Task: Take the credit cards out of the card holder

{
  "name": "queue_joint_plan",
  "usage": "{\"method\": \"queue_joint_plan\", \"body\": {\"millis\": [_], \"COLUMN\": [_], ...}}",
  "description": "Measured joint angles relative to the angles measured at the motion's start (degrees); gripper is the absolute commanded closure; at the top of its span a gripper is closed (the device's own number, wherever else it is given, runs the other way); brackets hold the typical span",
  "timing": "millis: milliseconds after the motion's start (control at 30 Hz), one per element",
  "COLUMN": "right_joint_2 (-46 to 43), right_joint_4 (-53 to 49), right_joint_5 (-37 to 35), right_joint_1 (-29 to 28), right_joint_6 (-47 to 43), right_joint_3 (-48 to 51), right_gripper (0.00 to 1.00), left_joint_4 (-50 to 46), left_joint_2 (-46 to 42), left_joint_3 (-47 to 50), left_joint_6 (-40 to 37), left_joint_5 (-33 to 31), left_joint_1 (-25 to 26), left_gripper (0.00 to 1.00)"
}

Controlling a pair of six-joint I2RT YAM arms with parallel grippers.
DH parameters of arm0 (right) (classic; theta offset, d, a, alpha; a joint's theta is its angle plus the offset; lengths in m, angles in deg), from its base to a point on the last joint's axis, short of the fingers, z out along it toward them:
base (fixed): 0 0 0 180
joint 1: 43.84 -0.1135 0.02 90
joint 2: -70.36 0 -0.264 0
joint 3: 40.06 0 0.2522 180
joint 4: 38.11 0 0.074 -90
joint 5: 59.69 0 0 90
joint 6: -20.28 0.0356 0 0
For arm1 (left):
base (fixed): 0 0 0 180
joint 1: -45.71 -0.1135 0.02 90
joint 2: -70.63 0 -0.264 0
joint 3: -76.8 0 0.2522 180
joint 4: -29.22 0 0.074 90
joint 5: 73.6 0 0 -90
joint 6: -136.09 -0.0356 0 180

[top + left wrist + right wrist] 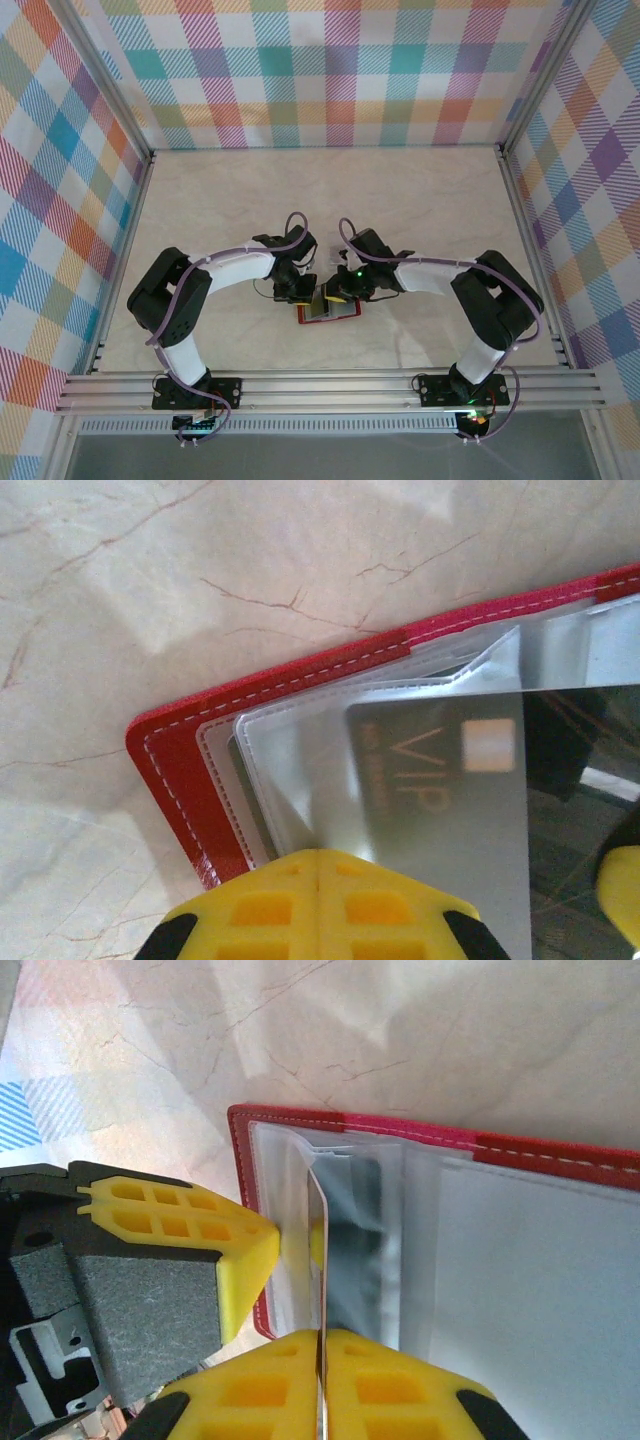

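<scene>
The red card holder [350, 320] lies open on the marble table near the front edge, between both arms. Its red stitched border [180, 770] frames clear inner pockets [520, 1260]. My left gripper [303, 293] is shut on the holder's inner pocket near the left edge. My right gripper [333, 296] is slightly open around one credit card [320, 1250], which stands edge-on between its fingers [400, 1360]. In the left wrist view the same card [440, 810] shows a shiny face marked VIP, partly out of its pocket.
Pale veined marble tabletop [330, 200] stretches behind the arms. Plaid walls [330, 70] close in the back and both sides. An aluminium rail [330, 385] runs along the near edge by the arm bases.
</scene>
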Motion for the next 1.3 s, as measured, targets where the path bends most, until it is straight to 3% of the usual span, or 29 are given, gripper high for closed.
{"method": "queue_joint_plan", "body": {"millis": [800, 1067, 1300], "right_joint_2": [-6.4, -7.08, -7.06], "right_joint_4": [-12.48, -23.78, -34.6], "right_joint_5": [-5.88, -9.62, -15.69], "right_joint_1": [0.9, 0.9, 0.9], "right_joint_6": [-7.72, -20.28, -37.99], "right_joint_3": [-0.7, -8.63, -15.76], "right_gripper": [0.91, 0.93, 0.95], "left_joint_4": [-3.1, -3.04, -2.51], "left_joint_2": [-1.9, -5.66, -8.9], "left_joint_3": [-0.04, -0.02, 1.2], "left_joint_6": [-0.42, -0.04, 0.26], "left_joint_5": [-6.23, -6.25, -7.34], "left_joint_1": [0.37, 0.37, 0.31], "left_gripper": [0.95, 0.93, 0.89]}}
